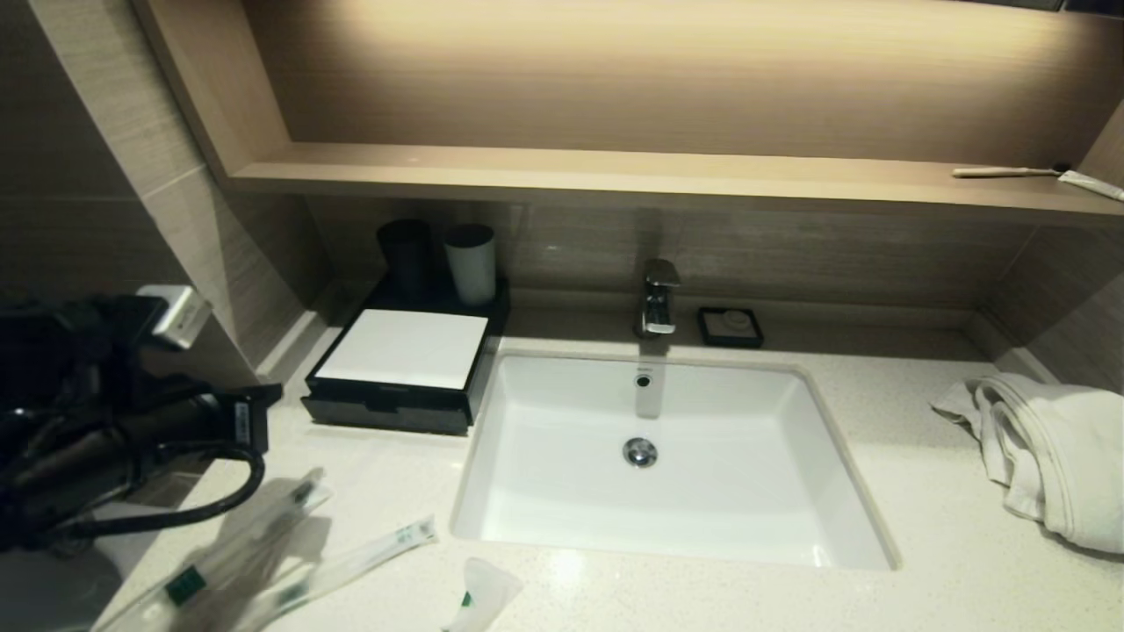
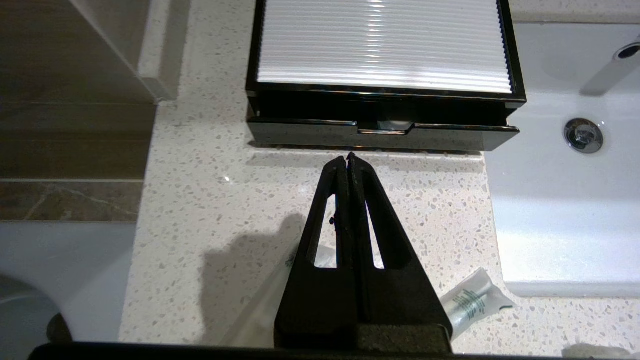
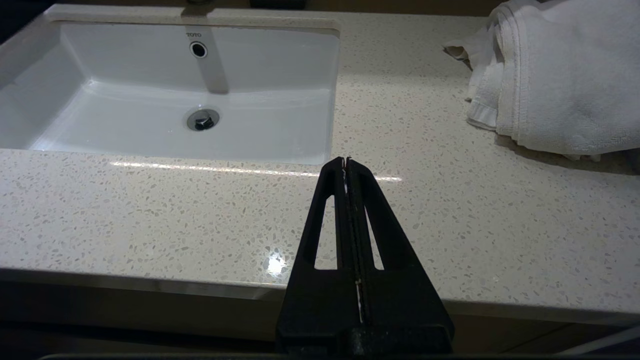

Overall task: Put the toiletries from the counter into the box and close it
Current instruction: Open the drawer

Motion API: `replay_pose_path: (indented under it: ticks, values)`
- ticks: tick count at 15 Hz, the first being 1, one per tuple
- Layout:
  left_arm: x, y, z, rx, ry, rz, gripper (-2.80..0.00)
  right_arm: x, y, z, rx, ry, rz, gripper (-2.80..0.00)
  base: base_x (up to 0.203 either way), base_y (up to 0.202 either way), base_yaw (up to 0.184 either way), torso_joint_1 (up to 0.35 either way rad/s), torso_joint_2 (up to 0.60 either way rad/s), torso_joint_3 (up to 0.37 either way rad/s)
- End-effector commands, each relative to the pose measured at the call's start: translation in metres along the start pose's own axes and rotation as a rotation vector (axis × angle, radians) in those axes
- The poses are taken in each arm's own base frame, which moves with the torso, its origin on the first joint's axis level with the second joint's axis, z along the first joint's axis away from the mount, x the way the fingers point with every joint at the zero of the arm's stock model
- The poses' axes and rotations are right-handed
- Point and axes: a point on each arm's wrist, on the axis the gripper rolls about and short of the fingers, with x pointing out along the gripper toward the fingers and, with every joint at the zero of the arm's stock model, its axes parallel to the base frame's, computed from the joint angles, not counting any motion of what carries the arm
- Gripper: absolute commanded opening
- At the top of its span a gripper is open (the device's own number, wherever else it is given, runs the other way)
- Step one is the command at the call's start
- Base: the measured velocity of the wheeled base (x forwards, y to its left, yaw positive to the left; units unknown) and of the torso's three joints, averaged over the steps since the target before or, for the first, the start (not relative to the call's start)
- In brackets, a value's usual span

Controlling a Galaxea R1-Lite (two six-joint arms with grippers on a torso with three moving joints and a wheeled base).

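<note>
At the near edge of the counter [image 1: 922,491], left of the basin [image 1: 667,456], the three toiletries are laid out: two long clear packets [image 1: 219,562] with green labels, lying aslant side by side and partly under the left arm's shadow, and a small white sachet [image 1: 483,597] with a green mark just beside them toward the basin. All three are judged to be very light, thin and floppy; the clear film looks slick and liable to crinkle or slide on the polished stone. A packet would best be pinched across its narrow width near the middle, where the stiffer content inside would give the fingers something firm; the sachet would best be taken at its raised, puckered end.

Above the packets the left gripper [image 2: 348,159] is held with its jaws pressed together on nothing, aimed at the drawer front. The right gripper [image 3: 346,162] is likewise clenched and empty, parked over the counter's front edge right of the basin, with the white towel [image 3: 550,75] lying beyond it.

Farther back, the box [image 1: 395,377] is seen against the wall corner, its white top panel flat and its drawer [image 2: 380,134] drawn out only slightly. The drawer's notched lip at the centre is judged the natural place to hook or pull; the box looks rigid and fairly light, so it may shift when tugged.
</note>
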Motion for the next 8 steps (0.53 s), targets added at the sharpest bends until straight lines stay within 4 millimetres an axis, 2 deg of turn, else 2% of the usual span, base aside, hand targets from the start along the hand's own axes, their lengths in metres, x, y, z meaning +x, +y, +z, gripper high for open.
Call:
replay_pose_path:
  ticks: [1,6,8]
  values:
    - [0.030,-0.002,-0.016,0.000,0.076,-0.015,-2.80,0.000,0.000,0.000,0.000,0.000,0.000,-2.80,0.000,0.000,0.000,0.000,0.00,0.000]
    - [0.073,-0.006,-0.032,0.009,0.049,0.022,-2.80,0.000,0.000,0.000,0.000,0.000,0.000,-2.80,0.000,0.000,0.000,0.000,0.00,0.000]
    - [0.084,-0.010,-0.032,0.010,0.038,0.012,-2.80,0.000,0.000,0.000,0.000,0.000,0.000,-2.80,0.000,0.000,0.000,0.000,0.00,0.000]
